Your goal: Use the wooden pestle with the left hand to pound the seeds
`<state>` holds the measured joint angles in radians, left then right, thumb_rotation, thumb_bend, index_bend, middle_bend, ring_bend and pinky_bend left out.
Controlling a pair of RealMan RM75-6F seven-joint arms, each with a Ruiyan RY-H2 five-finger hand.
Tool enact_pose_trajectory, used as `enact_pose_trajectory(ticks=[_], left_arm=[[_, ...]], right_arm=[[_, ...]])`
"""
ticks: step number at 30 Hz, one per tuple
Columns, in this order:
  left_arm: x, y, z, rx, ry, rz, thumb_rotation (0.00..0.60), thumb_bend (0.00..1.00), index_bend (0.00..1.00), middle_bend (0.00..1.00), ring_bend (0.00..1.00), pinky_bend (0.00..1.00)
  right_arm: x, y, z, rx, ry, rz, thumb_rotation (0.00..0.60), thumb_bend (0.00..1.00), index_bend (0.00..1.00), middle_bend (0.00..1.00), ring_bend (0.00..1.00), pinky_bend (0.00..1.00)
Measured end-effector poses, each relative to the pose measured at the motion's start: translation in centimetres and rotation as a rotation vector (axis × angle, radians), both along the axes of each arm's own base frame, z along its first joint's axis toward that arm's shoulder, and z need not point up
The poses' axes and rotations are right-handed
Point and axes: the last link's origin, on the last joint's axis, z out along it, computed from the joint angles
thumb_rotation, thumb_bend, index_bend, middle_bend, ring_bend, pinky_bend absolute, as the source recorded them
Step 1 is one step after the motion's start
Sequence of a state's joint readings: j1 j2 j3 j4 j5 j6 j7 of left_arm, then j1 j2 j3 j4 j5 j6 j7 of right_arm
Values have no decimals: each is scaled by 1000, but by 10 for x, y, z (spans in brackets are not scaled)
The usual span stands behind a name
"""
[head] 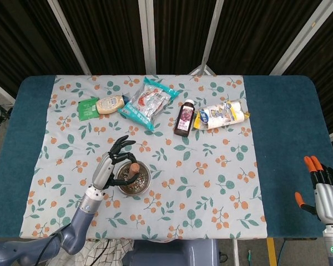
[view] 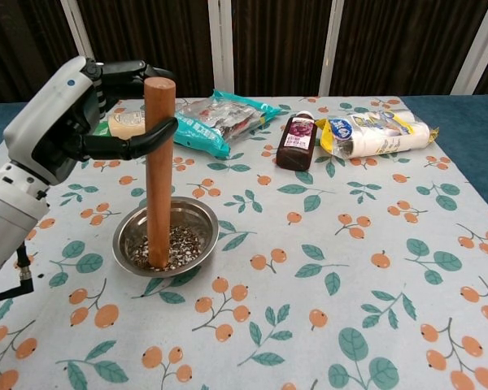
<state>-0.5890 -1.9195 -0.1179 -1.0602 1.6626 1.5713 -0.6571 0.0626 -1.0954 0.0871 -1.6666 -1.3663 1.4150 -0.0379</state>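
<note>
A wooden pestle (view: 158, 171) stands upright in a small metal bowl (view: 198, 221) of seeds (view: 179, 244), its lower end down in the seeds at the bowl's left side. My left hand (view: 75, 114) holds the pestle near its top, fingers curled around it. From above, the left hand (head: 110, 165) sits just left of the bowl (head: 144, 184) and the pestle's top (head: 134, 165) shows over it. My right hand (head: 320, 187) hangs at the table's right front corner, fingers apart, holding nothing.
Along the far side of the floral cloth lie a green packet (head: 87, 107), a mayonnaise bottle (head: 110, 103), a teal snack bag (head: 148, 102), a dark bottle (head: 185, 118) and a yellow-white bag (head: 220, 114). Blue cloth borders both sides.
</note>
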Motion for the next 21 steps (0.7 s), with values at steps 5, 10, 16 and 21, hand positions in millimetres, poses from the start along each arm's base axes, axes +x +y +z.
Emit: enact_pose_trajectory(ticks=[5,10,16,21], left_arm=[[11,4,7,20,-15,-24,600,688,635,662,183,86],[18,9,13,31,-15,-33,600,688,635,662,183,86],[14,11,8,16,3,-26,600,676,635,662,183,86],[6,11,0,-1,32,-26,600,676,635,662,183,86]], right_arm=[[0,0,0,0,-4,-1,600,370,0,0,0,0],[0,-1,0,2,-8,-3,600,370,0,0,0,0],[-1,-3,-1,10,-9,-8,600,370,0,0,0,0],[-2,-5,-1,9,-9,-19,600,370,0,0,0,0]])
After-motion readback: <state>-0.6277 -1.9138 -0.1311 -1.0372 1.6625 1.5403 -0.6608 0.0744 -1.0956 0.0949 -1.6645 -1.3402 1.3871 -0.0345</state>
